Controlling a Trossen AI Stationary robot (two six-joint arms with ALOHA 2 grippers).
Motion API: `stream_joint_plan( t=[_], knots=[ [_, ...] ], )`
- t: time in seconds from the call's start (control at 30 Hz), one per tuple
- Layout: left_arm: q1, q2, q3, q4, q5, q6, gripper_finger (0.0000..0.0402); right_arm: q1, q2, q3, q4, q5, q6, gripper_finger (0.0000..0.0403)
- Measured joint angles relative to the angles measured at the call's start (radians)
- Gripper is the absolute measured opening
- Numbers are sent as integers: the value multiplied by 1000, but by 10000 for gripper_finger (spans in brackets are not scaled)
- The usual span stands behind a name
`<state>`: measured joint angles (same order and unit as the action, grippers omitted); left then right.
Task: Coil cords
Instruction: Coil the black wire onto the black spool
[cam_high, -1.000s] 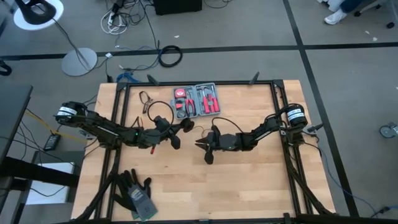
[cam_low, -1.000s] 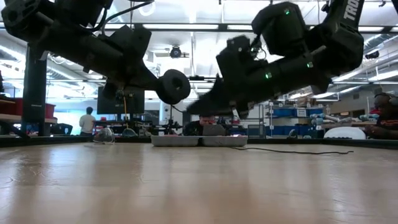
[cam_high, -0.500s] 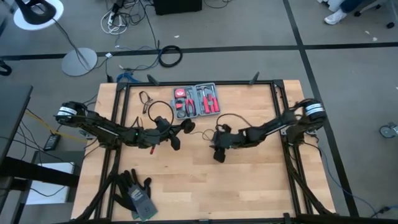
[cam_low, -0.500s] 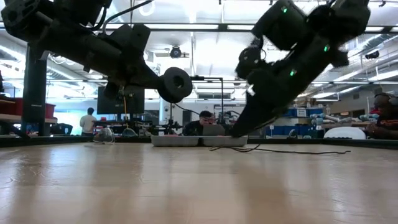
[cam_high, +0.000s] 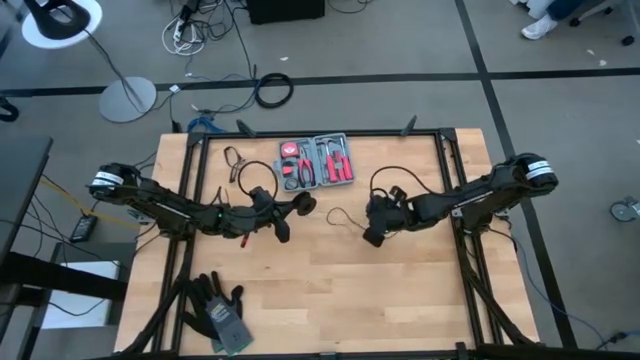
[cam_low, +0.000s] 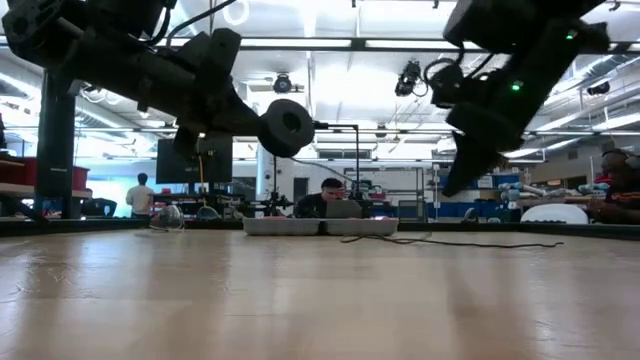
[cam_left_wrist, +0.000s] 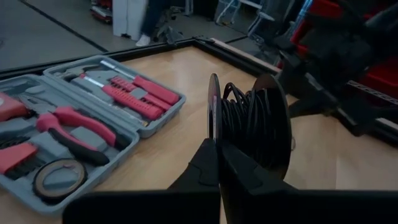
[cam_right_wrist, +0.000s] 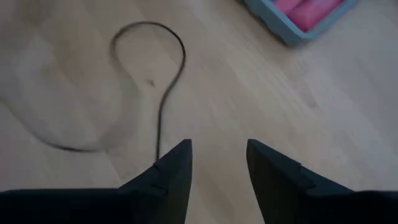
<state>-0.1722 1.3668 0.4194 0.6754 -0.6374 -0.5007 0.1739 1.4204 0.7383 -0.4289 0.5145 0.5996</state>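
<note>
My left gripper (cam_high: 288, 208) is held above the table's middle, shut on a black spool (cam_left_wrist: 252, 121) that has black cord wound around its core. The spool also shows in the low view (cam_low: 287, 127), lifted off the wood. A loose length of the thin black cord (cam_right_wrist: 163, 106) lies on the table in a slack loop (cam_high: 340, 218). My right gripper (cam_right_wrist: 217, 149) is open above the table, just right of that loop and slanting down, with nothing between its fingers. My left gripper pinches the rim of one of the spool's flanges (cam_left_wrist: 213, 115) between its two shut fingers. The fingers come at it about level, pointing toward the table's right edge. The spool is lifted clear of the table with its flanges upright.
An open grey tool kit (cam_high: 315, 162) with red tools lies at the far middle of the table. Dark gloves (cam_high: 215, 308) lie at the near left. A pair of glasses lies left of the kit. Bare wood stretches across the near half.
My right gripper has pulled back toward the table's right edge, tipping from about level to slanting downward. My left gripper has stayed in place with the spool.
</note>
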Motion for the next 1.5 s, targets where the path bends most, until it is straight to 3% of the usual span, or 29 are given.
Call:
stream_joint_plan(
  t=[0.13,0.3,0.4,0.47,0.73,0.83,1.33,1.5],
  knots=[
    [0,0,0,29,23,22,0,46,0,-49,103,56,29,152],
    [0,0,0,40,23,28,0,96,10,-239,656,88,2,151],
    [0,0,0,39,22,28,0,103,70,-324,986,37,-38,151],
    [0,0,0,42,22,29,0,106,136,-328,1105,-8,-104,151],
    [0,1,1,92,23,56,0,107,433,-138,1168,-148,-254,151],
    [0,0,1,92,22,55,0,107,493,-84,1171,-154,-263,151],
    [1,0,1,100,22,71,0,106,524,-67,1157,-232,-244,150],
    [1,0,1,139,22,77,0,106,520,-64,1115,-238,-264,106]
  ],
)
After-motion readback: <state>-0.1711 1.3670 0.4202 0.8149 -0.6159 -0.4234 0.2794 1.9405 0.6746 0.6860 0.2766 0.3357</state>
